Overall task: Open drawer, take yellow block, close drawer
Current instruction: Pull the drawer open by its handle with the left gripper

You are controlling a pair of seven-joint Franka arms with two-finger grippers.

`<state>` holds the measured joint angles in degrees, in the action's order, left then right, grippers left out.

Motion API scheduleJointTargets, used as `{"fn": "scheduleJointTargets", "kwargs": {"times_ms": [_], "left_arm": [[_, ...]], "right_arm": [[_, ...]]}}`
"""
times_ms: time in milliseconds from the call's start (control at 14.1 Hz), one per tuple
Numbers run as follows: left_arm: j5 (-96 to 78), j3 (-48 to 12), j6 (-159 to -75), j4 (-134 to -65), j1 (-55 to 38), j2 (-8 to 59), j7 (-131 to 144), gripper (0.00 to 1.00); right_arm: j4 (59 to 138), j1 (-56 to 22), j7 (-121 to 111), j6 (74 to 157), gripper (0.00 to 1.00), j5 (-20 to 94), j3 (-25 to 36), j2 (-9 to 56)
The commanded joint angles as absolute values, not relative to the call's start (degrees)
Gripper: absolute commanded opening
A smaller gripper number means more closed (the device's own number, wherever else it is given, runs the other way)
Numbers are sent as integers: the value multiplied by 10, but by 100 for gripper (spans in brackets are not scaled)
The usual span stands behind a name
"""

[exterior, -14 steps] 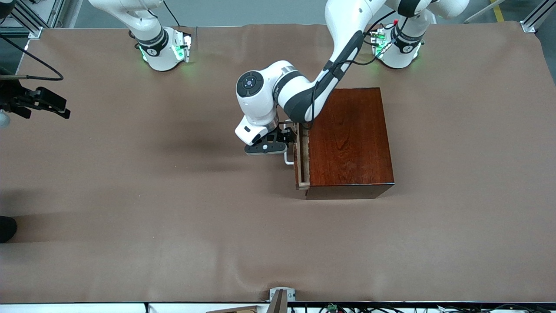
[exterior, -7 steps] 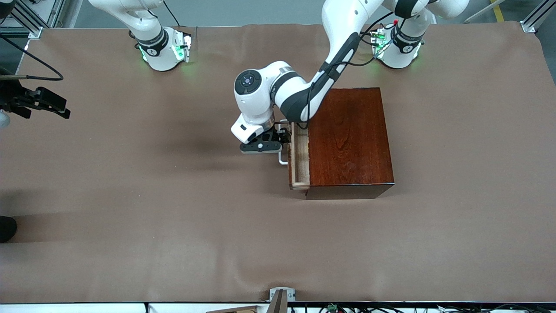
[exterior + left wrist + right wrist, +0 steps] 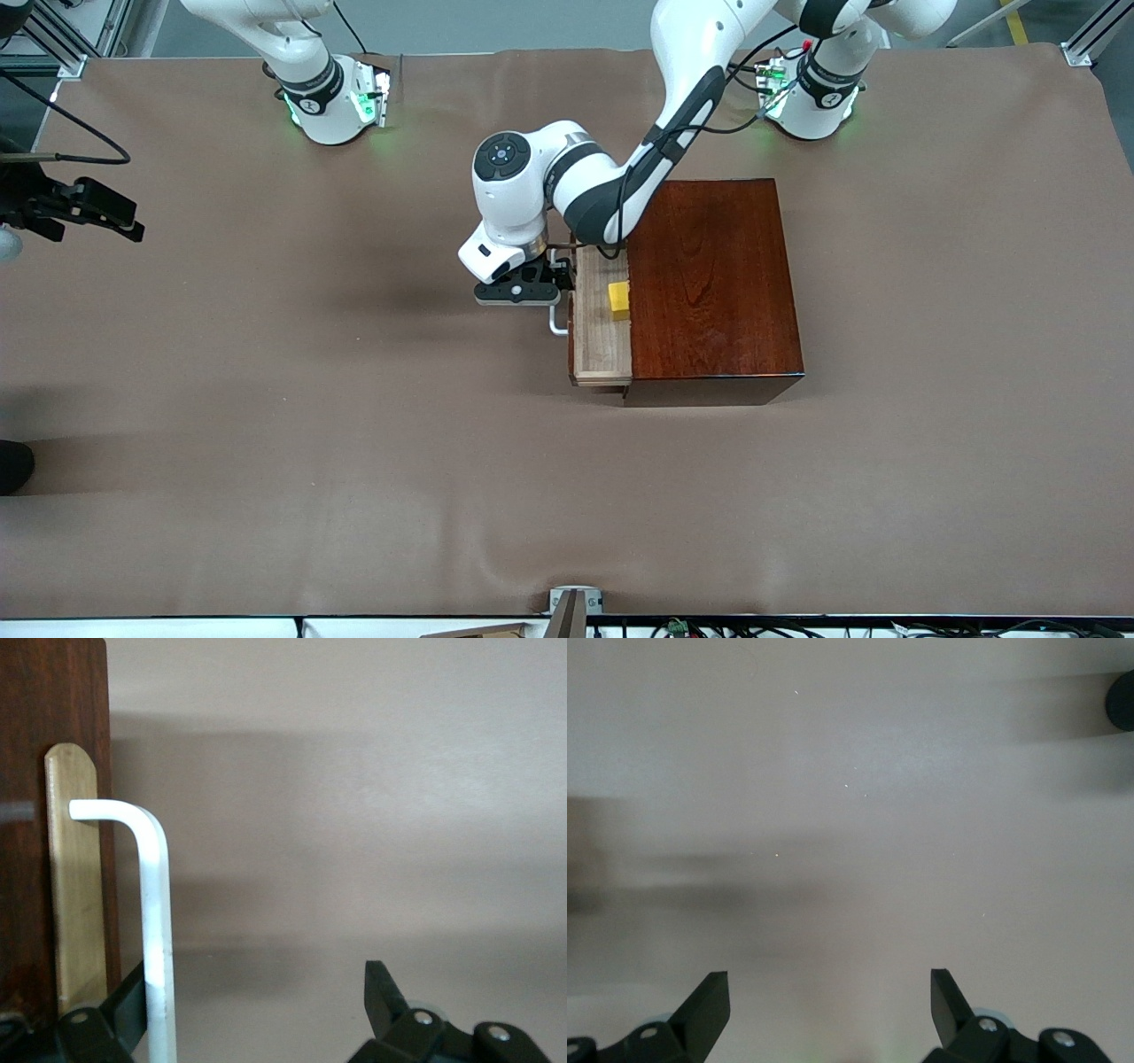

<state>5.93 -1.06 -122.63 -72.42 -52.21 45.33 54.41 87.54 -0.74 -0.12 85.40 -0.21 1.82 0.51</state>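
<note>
A wide table [image 3: 266,425] fills the scene, covered by a brown sheet [image 3: 930,461] that lies mostly flat, with faint ripples along its far edge and its near edge. Soft shadows fall across it toward the right arm's end. Past the far edge is a grey floor [image 3: 496,22] with a yellow line [image 3: 1015,22] at one corner and aluminium frame rails [image 3: 1090,40] at both corners. Cables [image 3: 709,627] and a small metal bracket [image 3: 575,595] sit along the near edge.

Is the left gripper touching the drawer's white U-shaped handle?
Touching. In the left wrist view, one black finger of the left gripper rests against the white U-shaped handle, hooking it; the other finger stands well clear, jaws open.
</note>
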Motion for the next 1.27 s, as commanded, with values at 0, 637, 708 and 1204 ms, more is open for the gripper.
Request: {"fn": "scheduleJointTargets", "kwargs": {"times_ms": [0, 637, 708, 1204], "left_arm": [[34, -13, -1263, -711, -526, 466, 559, 100], [16, -20, -1327, -710, -526, 469, 554, 100], [16, -22, -1333, -710, -526, 471, 553, 100], [16, -35, -1367, -709, -527, 478, 553, 100]], "right_arm": [[867, -9, 7, 847, 100, 5, 18, 9], [867, -16, 4, 847, 100, -1, 16, 14], [867, -15, 7, 849, 100, -1, 16, 14], [867, -15, 8, 847, 100, -2, 16, 16]]}}
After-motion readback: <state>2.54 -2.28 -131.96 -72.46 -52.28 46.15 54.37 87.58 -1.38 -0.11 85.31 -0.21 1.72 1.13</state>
